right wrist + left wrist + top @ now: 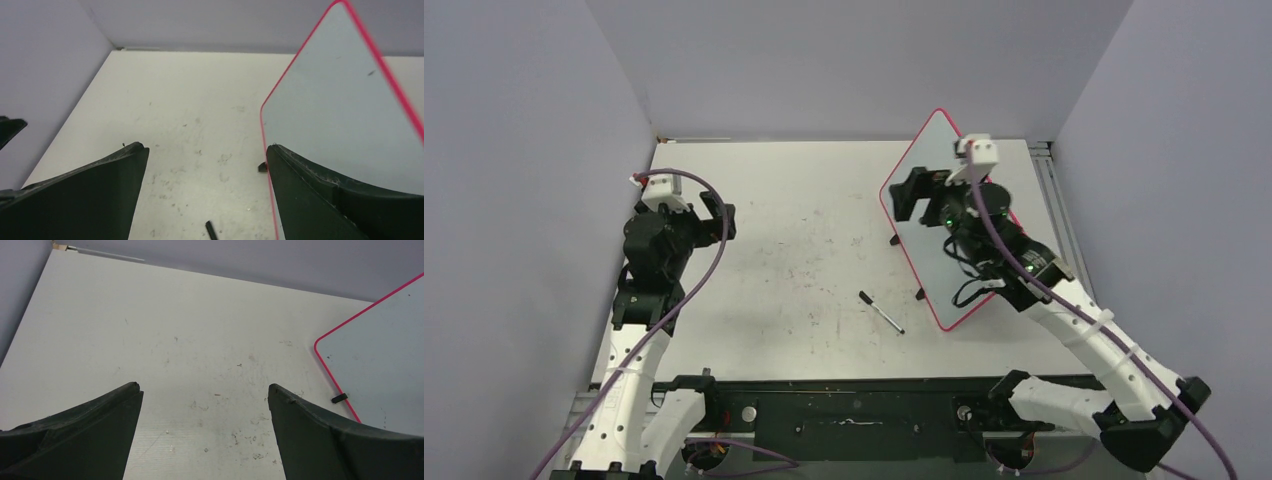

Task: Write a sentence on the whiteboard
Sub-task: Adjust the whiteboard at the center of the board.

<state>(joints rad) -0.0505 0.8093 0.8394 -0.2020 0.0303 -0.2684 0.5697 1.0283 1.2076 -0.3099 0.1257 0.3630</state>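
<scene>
Whiteboard (934, 150) is sitting skewed on the right side of the table (774, 250). Right gripper (205, 150) is hovering over its left edge, fingers spread, gripping nothing. Marker pen (881, 312) is lying just beside the board. Left gripper (202, 387) is hanging spread wide, empty.

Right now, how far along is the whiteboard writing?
Done: nothing; the whiteboard shows no writing where visible. In hand: nothing; the left tool and right tool are open and empty. Left: pick up the pen lying on the table, then write the sentence.
</scene>
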